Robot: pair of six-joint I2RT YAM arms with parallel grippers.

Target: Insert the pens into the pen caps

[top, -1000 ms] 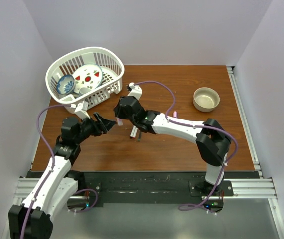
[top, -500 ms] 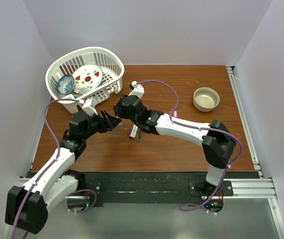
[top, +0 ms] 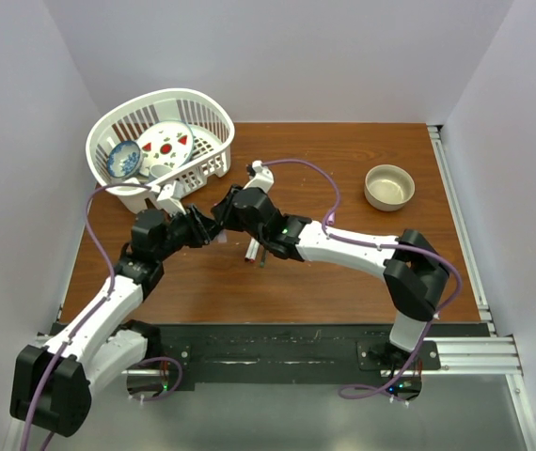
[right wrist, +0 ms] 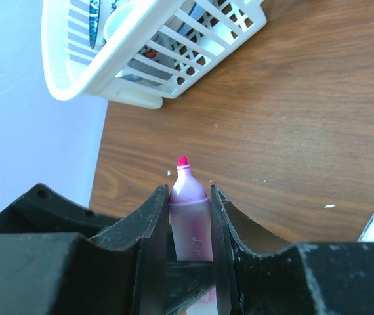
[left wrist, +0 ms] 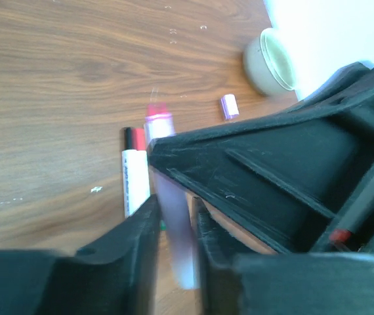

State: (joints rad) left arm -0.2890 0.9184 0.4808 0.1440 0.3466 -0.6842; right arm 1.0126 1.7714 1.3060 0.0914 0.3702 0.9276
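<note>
The short, thick pink pen (right wrist: 191, 216) sits between the fingers of my right gripper (right wrist: 190, 191), which is shut on it; its magenta tip sticks out past them towards the back wall. My left gripper (left wrist: 174, 205) has come in from the left and its jaws press on the same pen (left wrist: 176, 230). In the top view, the left gripper (top: 209, 229) and the right gripper (top: 224, 215) meet well above the table. On the wood lie the white pen with a red end (left wrist: 134, 180), a dark pen (left wrist: 127, 136) beside it and a lilac cap (left wrist: 229, 106).
A white basket (top: 193, 94) holding dishes stands at the back left, close behind both grippers. A beige bowl (top: 389, 186) sits at the back right. The loose pens (top: 255, 249) lie under the right forearm, with a small cap (top: 329, 216) further right.
My left arm swung right until its gripper met the right one, and its jaws closed from wide open onto the pink pen. The right gripper shifted slightly towards the front, still gripping.
</note>
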